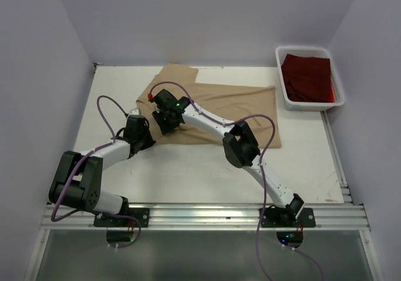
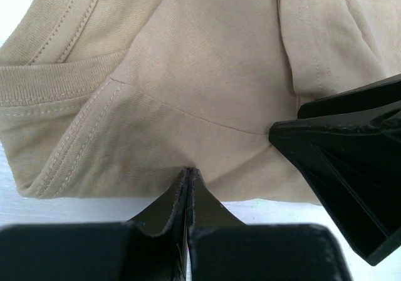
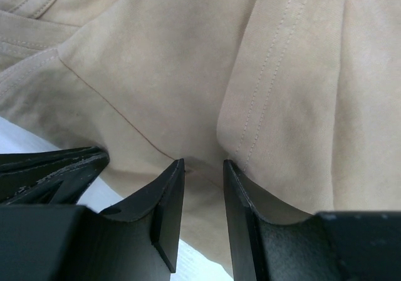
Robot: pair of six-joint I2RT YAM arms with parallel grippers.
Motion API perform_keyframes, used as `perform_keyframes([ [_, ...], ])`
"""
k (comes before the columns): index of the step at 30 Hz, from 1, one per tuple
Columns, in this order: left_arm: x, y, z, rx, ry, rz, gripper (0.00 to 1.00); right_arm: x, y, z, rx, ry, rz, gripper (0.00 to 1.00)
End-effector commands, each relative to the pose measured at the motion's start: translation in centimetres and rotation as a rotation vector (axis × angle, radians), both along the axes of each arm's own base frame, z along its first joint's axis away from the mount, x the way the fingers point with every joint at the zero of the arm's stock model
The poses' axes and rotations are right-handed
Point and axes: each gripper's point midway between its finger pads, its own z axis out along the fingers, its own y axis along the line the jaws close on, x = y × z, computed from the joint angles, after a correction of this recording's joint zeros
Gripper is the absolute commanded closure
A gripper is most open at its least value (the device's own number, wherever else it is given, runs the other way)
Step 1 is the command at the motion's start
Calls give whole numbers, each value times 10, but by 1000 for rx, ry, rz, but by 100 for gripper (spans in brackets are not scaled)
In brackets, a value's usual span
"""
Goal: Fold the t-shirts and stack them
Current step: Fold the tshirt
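Observation:
The tan t-shirt (image 1: 235,106) lies spread across the middle of the table, with one part sticking out toward the back. Its ribbed collar (image 2: 44,87) shows in the left wrist view. My left gripper (image 2: 189,172) is shut, its tips resting on the shirt's near edge; no cloth shows between them. My right gripper (image 3: 203,164) stands open just beside it, its fingers over flat tan cloth beside a raised fold. From above the two grippers sit close together at the shirt's near-left part, left gripper (image 1: 145,137) and right gripper (image 1: 169,123). The dark red t-shirt (image 1: 307,77) lies folded in the bin.
A white plastic bin (image 1: 283,84) stands at the back right corner of the table. My right arm's elbow (image 1: 239,144) hangs over the shirt's near edge. One of the right gripper's black fingers (image 2: 338,162) fills the right of the left wrist view. Grey walls close in three sides.

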Motion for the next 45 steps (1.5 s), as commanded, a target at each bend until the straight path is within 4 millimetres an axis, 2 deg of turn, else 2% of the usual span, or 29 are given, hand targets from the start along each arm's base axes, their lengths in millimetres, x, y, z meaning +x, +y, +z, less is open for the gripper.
perform_keyframes([
  [1, -6, 2, -6, -3, 21, -2, 100, 11, 0, 55, 23, -112, 14, 64],
  [2, -7, 2, -7, -2, 22, -3, 100, 11, -3, 46, -1, -100, 9, 64],
  [8, -8, 5, -8, 5, 26, 1, 100, 24, -13, 28, -55, -120, -43, 68],
  [14, -11, 10, -7, 14, 23, 6, 100, 45, -36, 11, -104, -118, -118, 72],
  [18, -12, 11, -7, 15, 23, 8, 100, 57, -54, 4, -134, -112, -159, 72],
  [22, -13, 11, -7, 14, 22, 8, 100, 64, -63, 2, -154, -124, -174, 70],
  [29, -14, 13, -8, 22, 28, 6, 100, 83, -73, 10, -152, -163, -218, 69],
  [34, -15, 14, -9, 26, 33, 6, 100, 102, -88, 18, -168, -210, -272, 68],
  [38, -16, 15, -9, 33, 36, 5, 100, 126, -113, 37, -217, -308, -382, 66],
  [40, -16, 16, -9, 35, 38, 7, 100, 138, -130, 58, -239, -379, -463, 66],
  [41, -16, 16, -8, 37, 36, 7, 100, 140, -137, 60, -257, -395, -486, 65],
  [42, -16, 16, -8, 38, 36, 6, 100, 143, -142, 74, -251, -420, -511, 65],
  [45, -14, 16, -6, 36, 34, 7, 100, 145, -156, 86, -275, -461, -554, 65],
])
